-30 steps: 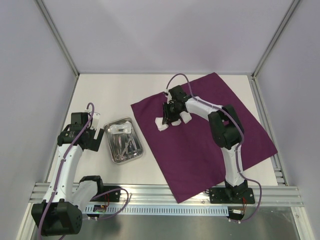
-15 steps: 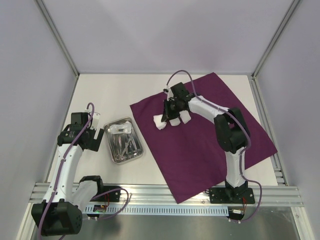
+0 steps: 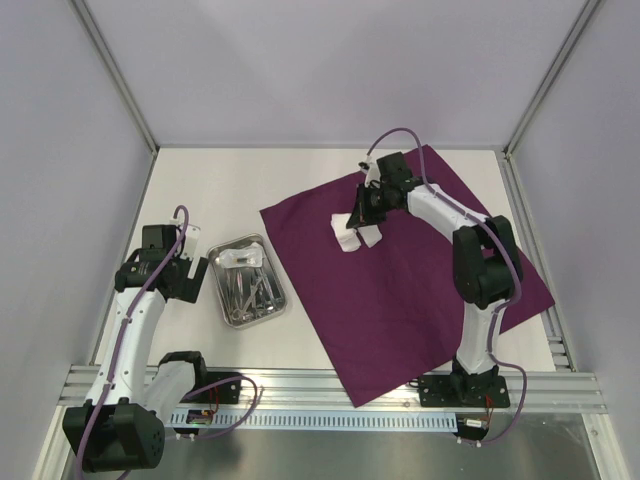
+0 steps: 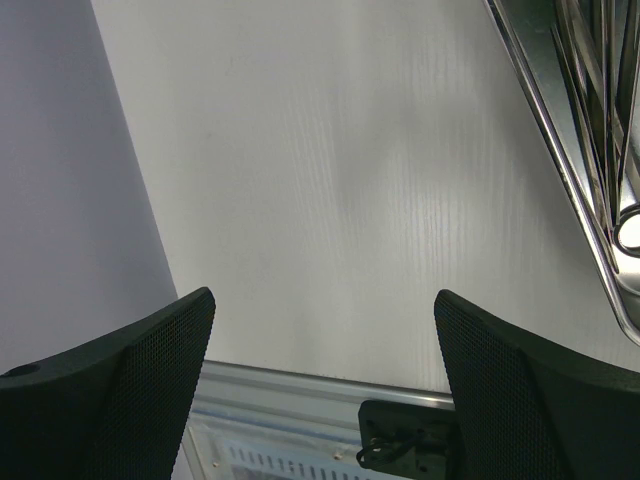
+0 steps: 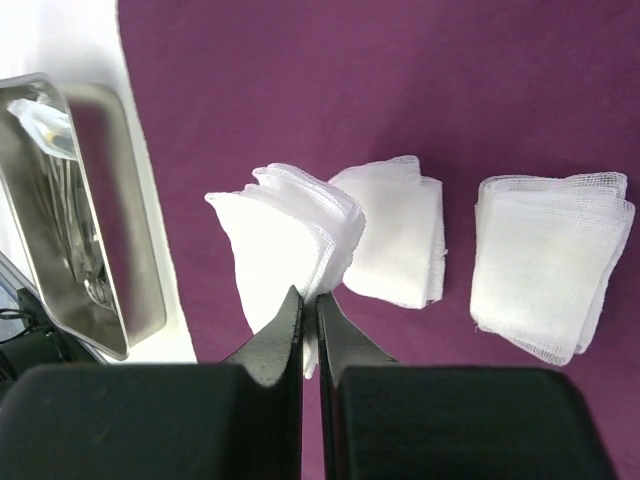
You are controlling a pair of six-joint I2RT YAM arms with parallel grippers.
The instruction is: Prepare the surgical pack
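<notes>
Purple cloth (image 3: 400,290) lies flat, askew, near corner over the front rail (image 3: 300,385). Right hand (image 5: 308,300) pinches one gauze pad (image 5: 285,235). Left hand (image 4: 322,300) spread beside steel tray (image 5: 135,230).

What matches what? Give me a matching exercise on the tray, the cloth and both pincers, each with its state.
1 steel tray
2 purple cloth
3 right pincer
4 left pincer

A open over bare table
B shut on a gauze pad
C spread out as a sheet
D holding instruments

Pairs: 1-D, 2-C, 3-B, 4-A.
</notes>
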